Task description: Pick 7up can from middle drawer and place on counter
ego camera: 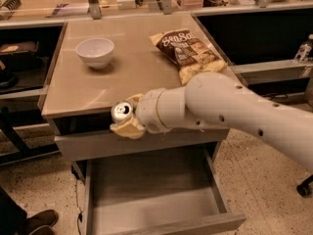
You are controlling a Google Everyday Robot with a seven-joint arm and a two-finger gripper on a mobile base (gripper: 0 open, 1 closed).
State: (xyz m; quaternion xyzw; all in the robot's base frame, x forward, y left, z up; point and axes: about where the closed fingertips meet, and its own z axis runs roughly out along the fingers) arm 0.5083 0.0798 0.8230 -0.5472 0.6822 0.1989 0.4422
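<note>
Though small beside the white bowl (95, 51), the 7up can (121, 111) is easy to read: a silvery-grey body and a shiny round top with its pull tab, turned toward the camera. The gripper (122, 115) is clamped on it, one tan finger (135, 99) above the can and one below, both pressed against its sides. Behind the gripper, the thick white arm (234, 106) runs off to the right, crossing the front right corner of the counter (93, 89).

Counted: one can, one bowl, one crumpled chip bag (188, 50), one drawer pulled out.

The can hangs level with the counter's front rim, just outside it (not resting on the top), and directly above the open middle drawer (151, 192). That drawer shows a flat grey floor and low side walls. A closed drawer front (98, 145) sits between it and the counter's rim.

On the counter, the bowl stands toward the back left and the bag lies at the back right, its lower end near the right edge. They are well apart. The widest open stretch of the top runs along the front left, just behind the can.
</note>
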